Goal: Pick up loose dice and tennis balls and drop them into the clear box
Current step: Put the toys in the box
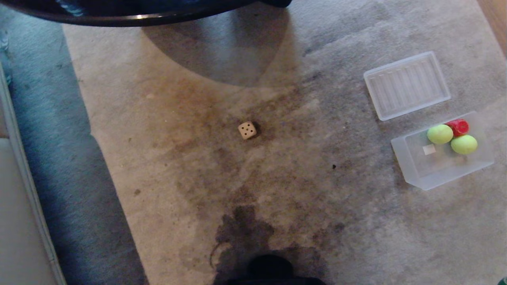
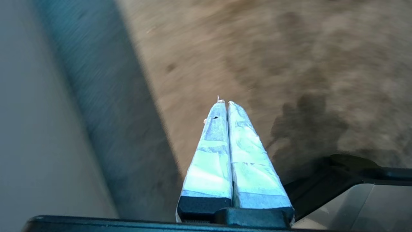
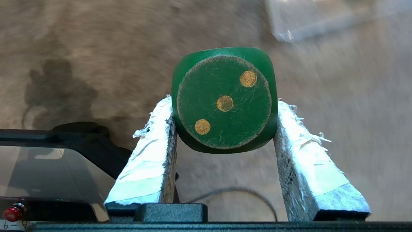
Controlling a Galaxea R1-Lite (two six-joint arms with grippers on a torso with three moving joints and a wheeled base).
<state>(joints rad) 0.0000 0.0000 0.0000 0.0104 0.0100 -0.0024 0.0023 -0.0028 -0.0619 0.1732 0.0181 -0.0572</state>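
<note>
The clear box [image 1: 412, 168] lies on the carpet at the right of the head view, with two tennis balls [image 1: 439, 133] [image 1: 464, 144] and a red die [image 1: 459, 126] inside. A beige die [image 1: 247, 130] with dark pips sits alone mid-carpet. In the right wrist view my right gripper [image 3: 224, 102] is shut on a dark green die [image 3: 224, 100] showing three yellow pips, held above the carpet; a corner of the clear box [image 3: 309, 22] shows beyond it. My left gripper [image 2: 225, 102] is shut and empty over the carpet. Neither arm appears in the head view.
A flat ribbed clear lid [image 1: 406, 84] lies just beyond the box. A dark round object [image 1: 130, 14] overhangs the far edge. A blue carpet strip [image 1: 51, 166] and a pale skirting edge [image 1: 27, 186] run along the left. My base [image 1: 271, 271] shows at the near edge.
</note>
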